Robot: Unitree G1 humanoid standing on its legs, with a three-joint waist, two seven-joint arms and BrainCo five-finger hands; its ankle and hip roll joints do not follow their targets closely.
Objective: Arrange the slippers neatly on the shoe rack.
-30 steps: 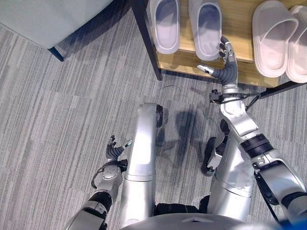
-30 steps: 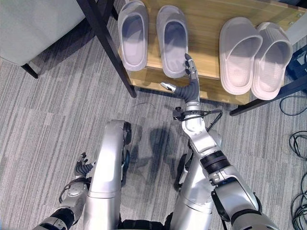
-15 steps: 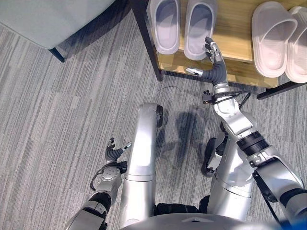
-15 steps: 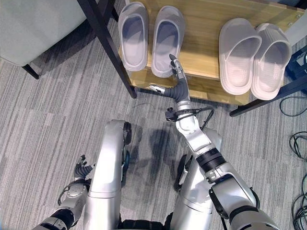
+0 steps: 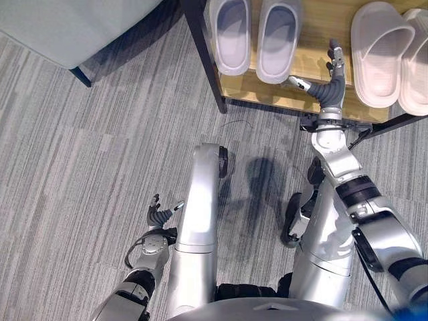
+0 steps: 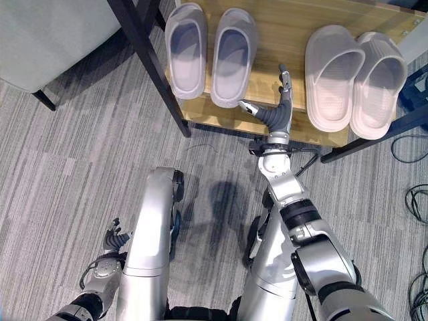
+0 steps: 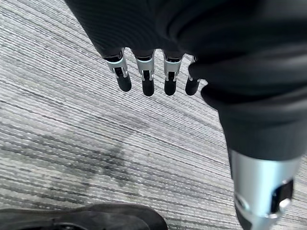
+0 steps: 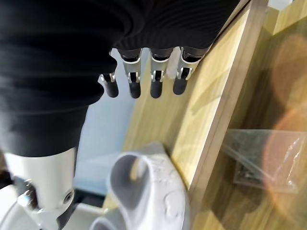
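The right hand [image 6: 275, 112], fingers straight and empty, hovers over bare rack [image 6: 281, 40] between 2 slipper pairs [image 6: 212, 47], likely checking alignment. The left hand [image 5: 159, 215] hangs relaxed.

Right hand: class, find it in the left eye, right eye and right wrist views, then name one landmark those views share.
Left eye view: right hand at upper right, open, over the front edge of the wooden shelf.
Right eye view: right hand right of centre, near the top, over the same edge.
Right wrist view: its fingers point out above the shelf.
Shared landmark: the wooden shelf.
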